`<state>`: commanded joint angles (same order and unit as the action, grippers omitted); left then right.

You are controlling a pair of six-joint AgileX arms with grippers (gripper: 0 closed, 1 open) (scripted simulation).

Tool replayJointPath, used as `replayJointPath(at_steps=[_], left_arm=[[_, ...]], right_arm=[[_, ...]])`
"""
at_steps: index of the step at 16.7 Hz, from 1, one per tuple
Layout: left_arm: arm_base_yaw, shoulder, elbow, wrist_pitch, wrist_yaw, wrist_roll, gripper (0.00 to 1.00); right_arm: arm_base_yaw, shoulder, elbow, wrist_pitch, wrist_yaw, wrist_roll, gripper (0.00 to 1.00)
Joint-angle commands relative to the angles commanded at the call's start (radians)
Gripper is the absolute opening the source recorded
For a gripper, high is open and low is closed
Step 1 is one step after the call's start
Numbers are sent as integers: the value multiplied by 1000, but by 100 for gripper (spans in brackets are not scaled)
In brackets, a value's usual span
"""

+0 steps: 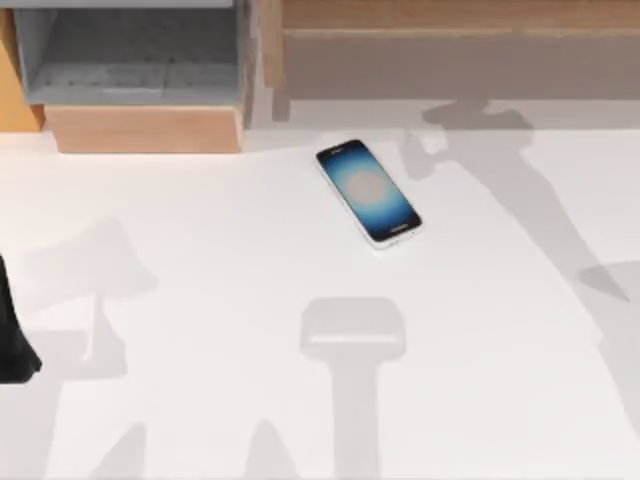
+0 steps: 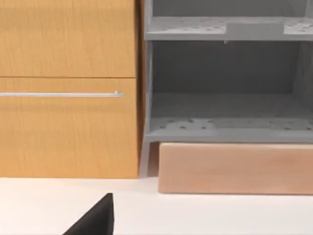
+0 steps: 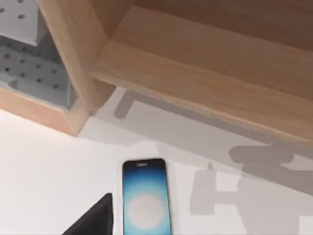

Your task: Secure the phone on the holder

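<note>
The slim rectangular smartphone (image 1: 367, 192), black-bezelled with a white-silver edge and a blue screen pale at its centre, lay flat and face up on the white table (image 1: 200, 300). It sat a little behind the table's middle, set at an angle, with bare surface all round it and nothing touching it.

Behind it, at the table's back left, stood a grey perforated shelf unit (image 1: 130, 60) on a light wooden plinth (image 1: 145, 128). A long pale wooden shelf (image 1: 450, 40) ran along the back right. In the left wrist view, an orange-brown wooden cabinet with a thin metal rail (image 2: 63, 94) stood beside the grey unit.

A dark part of the left arm (image 1: 12, 340) was seen at the table's left edge, well apart from the phone. The right wrist view looked down on the phone (image 3: 145, 198) from close above. Whether either gripper was spread or closed could not be told.
</note>
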<state>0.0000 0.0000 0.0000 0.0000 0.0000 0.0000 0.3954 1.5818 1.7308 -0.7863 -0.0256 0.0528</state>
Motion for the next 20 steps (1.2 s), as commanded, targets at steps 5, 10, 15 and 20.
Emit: replayJointPath(at_steps=[5,10,15,20], left_arm=[[0,0,0,0,0,0,100],[0,0,0,0,0,0,100],[0,0,0,0,0,0,100],[0,0,0,0,0,0,100]], right_arm=[[65,556,438,-253,13,5,100],[104,939,742,-439,34,10,100],[115,1065,838,-507,46,12,100],[110,1070,834,-502,45,11,100]])
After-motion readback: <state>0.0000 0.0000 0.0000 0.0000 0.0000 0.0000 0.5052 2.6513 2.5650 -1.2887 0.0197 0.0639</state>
